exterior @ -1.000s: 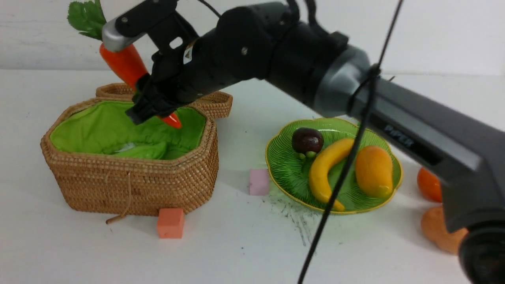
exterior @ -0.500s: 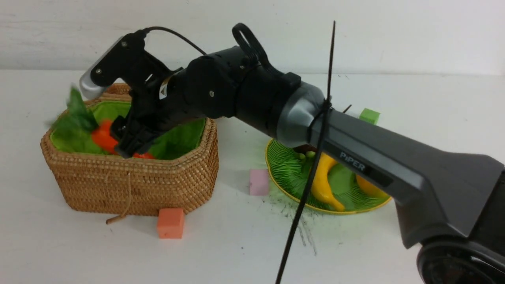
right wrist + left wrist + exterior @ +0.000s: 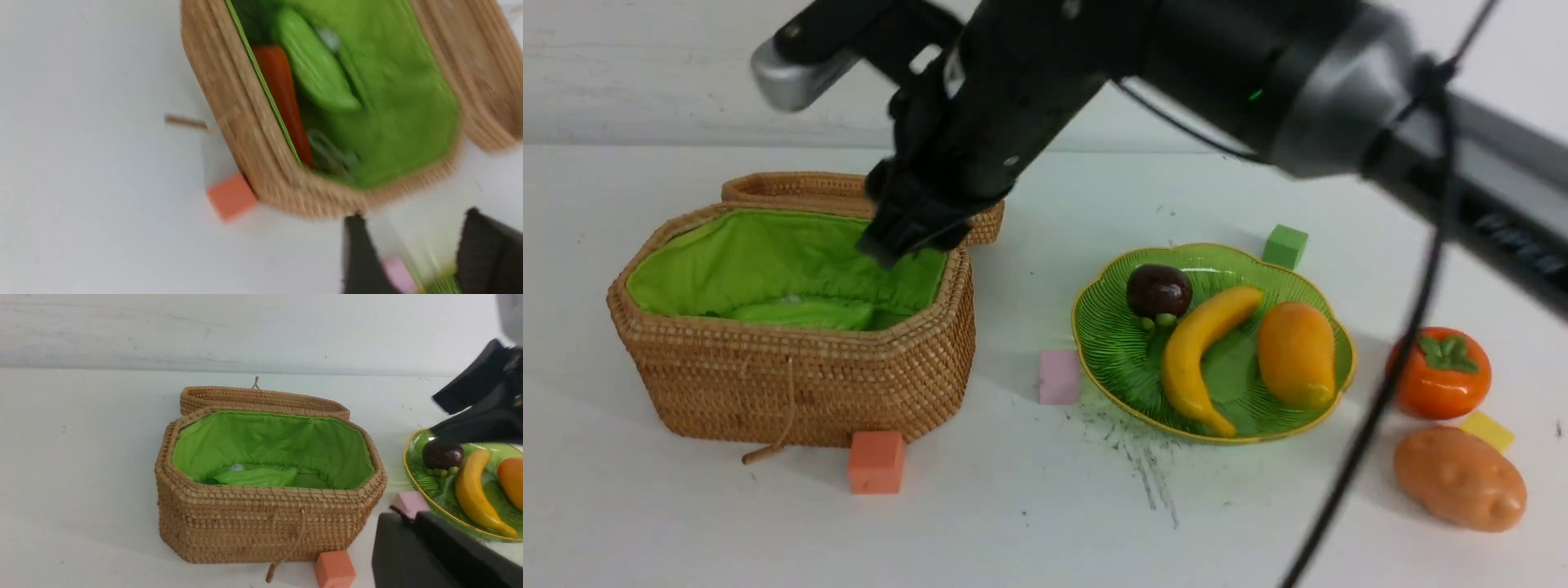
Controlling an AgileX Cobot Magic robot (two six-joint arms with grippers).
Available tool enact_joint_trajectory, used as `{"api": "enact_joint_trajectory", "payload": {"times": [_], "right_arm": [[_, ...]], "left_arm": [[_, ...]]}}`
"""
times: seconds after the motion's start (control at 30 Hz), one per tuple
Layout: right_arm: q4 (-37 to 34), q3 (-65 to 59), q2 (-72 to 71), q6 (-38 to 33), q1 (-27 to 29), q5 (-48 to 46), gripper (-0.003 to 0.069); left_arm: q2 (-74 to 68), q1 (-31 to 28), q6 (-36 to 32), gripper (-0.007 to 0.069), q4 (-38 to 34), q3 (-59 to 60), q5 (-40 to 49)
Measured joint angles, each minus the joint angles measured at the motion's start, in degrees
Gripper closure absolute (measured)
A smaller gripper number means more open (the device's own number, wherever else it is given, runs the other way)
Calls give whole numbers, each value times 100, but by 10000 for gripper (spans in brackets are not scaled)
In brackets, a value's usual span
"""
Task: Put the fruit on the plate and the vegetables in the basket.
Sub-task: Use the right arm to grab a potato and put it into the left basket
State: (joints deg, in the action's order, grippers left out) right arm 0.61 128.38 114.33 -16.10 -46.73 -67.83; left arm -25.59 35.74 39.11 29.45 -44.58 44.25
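The right hand (image 3: 903, 243) hangs above the right end of the open basket (image 3: 792, 384), its fingers (image 3: 359, 261) partly spread with nothing between them. Inside the basket the carrot (image 3: 282, 90) lies along the wall nearest the robot. The cucumber (image 3: 314, 73) lies just beside it on the green lining. The woven lid (image 3: 849, 186) is folded back behind the basket.

Right of the basket and apart from it, the plate (image 3: 1115, 351) carries the mangosteen (image 3: 1158, 290), the banana (image 3: 1196, 351) and the mango (image 3: 1296, 354). Farther right of the basket, past the plate, the persimmon (image 3: 1441, 376) and the potato (image 3: 1459, 478) sit on the table (image 3: 1013, 523).

An orange cube (image 3: 876, 461) lies just in front of the basket, and a pink cube (image 3: 1058, 376) lies between basket and plate.

The left hand (image 3: 404, 535) is held well above the table, closed
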Motion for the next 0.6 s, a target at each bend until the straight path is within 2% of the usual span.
{"api": "enact_joint_trajectory", "payload": {"times": [0.03, 0.07, 0.13, 0.2, 0.4, 0.6], "right_arm": [[144, 1, -198, 162, 0, -216, 438], [187, 1, -228, 194, 0, -241, 461], [357, -134, -602, 546, 6, -373, 601], [420, -389, -866, 788, 50, -390, 659], [390, -2034, -1888, 1278, 685, -385, 674], [143, -4206, -2718, 1461, 2279, -385, 662]], "left_arm": [[0, 0, -122, 584, -185, 0, 0], [0, 0, -176, 584, -267, 0, -7], [0, 0, -670, 584, -924, 0, -9], [0, 0, -1086, 584, -1483, 0, -32], [0, 0, -2341, 584, -2823, 0, -140], [0, 0, -3289, 584, -3855, 0, -157]]}}
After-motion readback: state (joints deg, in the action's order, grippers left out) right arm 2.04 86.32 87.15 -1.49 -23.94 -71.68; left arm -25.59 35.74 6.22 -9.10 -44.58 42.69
